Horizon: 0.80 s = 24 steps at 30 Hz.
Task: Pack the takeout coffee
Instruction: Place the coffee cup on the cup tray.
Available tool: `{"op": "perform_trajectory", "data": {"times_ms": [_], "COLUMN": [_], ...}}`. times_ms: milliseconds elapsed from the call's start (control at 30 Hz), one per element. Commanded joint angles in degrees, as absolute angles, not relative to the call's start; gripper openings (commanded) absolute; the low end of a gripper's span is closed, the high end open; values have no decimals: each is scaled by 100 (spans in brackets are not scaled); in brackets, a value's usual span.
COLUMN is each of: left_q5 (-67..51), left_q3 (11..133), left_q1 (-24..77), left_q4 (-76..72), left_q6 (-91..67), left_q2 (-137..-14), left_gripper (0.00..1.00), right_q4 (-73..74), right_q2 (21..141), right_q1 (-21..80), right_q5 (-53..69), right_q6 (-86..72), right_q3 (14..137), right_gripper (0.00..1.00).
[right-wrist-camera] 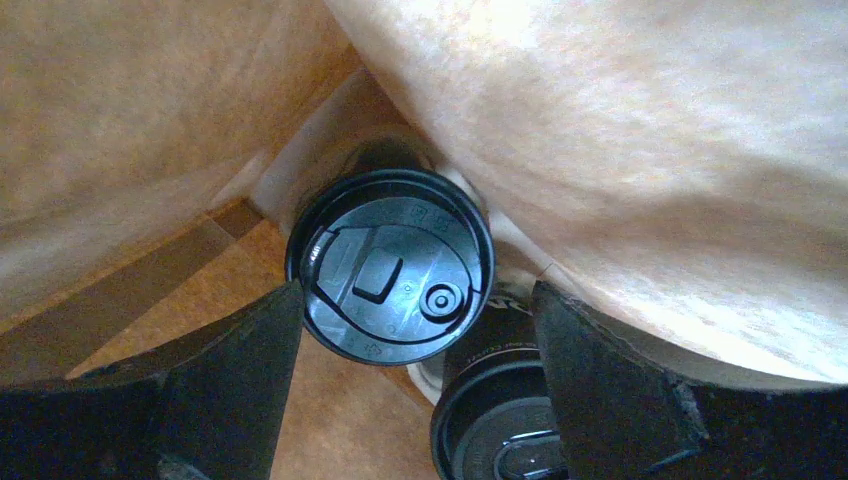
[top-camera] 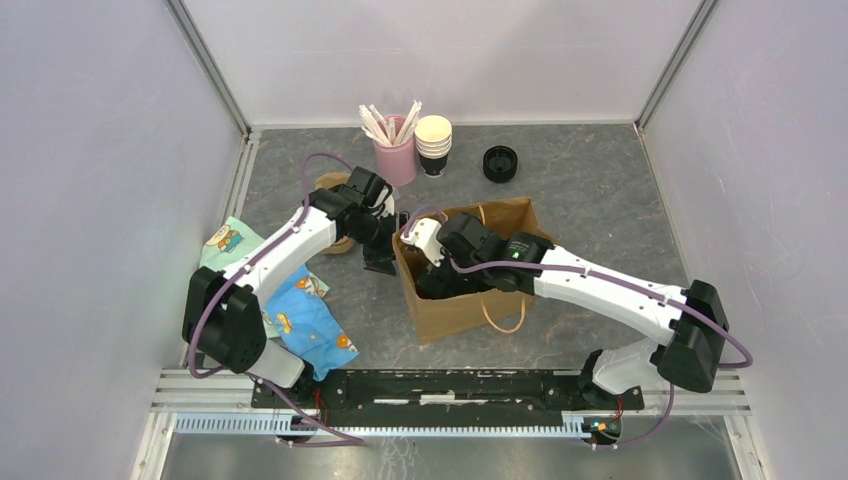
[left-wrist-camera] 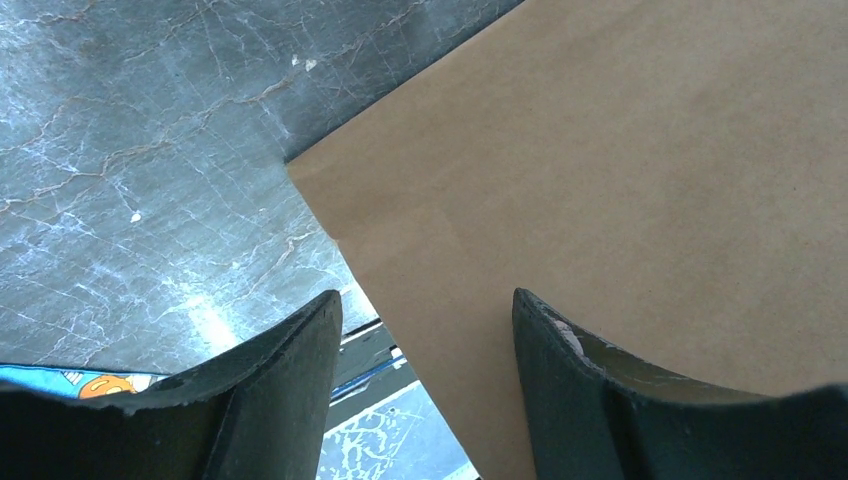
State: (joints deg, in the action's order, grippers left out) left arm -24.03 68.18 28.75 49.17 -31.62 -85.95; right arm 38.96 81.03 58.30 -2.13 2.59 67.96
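Right wrist view: the small black takeout coffee cup with a round black plastic lid (right-wrist-camera: 390, 265) is sitting inside the brown paper bag (right-wrist-camera: 120, 120), its lid facing the camera.
Cup against tool: the takeout coffee cup is lying between the two dark fingers of the right gripper (right-wrist-camera: 417, 300), up near their tips. The finger at the view's left (right-wrist-camera: 220, 390) is sitting just beside the lid's rim, and I cannot tell whether it is touching. The finger at the view's right (right-wrist-camera: 620, 390) is standing clear of the lid.
Right gripper state: its jaws are standing apart, wider than the lid, and are clamping nothing.
Neighbour in the bag: a second black lidded cup (right-wrist-camera: 500, 440) is sitting just beside the first, lower in the view and partly cut off by the frame edge.
Bag wall: the paper is bulging in from the upper right, close to the lid.
Top external view: the bag is standing open on the grey marbled table (top-camera: 600, 200), and the right arm is reaching into its mouth.
Left gripper (left-wrist-camera: 427, 295): it is hovering at the bag's left side with its jaws apart, the bag's outer wall showing through the gap.
Far side: a pink cup of wooden stirrers (top-camera: 398, 160), a stack of lidless cream-rimmed cups (top-camera: 434, 145) and a stack of black lids (top-camera: 500, 163) are standing behind the bag.
Near left: a blue patterned cloth (top-camera: 305, 325) is lying beside the left arm.
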Motion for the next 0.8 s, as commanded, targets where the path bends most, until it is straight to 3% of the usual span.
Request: {"op": "perform_trajectory", "data": {"times_ms": [0,767], "left_q5": [-2526,-1831], "left_q3": [6869,7533], "left_q1": [2909,2621], "left_q4": [4849,5502], "left_q6": [-3284,-2903], "left_q2": [-8358,-8279], "left_gripper": [70,75], "right_q4": [4055,4297], "right_q2": [7854,7139], "right_q1": [5871,5889], "right_q5": [-503,-375], "right_q6": [46,-656], "right_q3": [7232,8729], "right_gripper": [90,93]}}
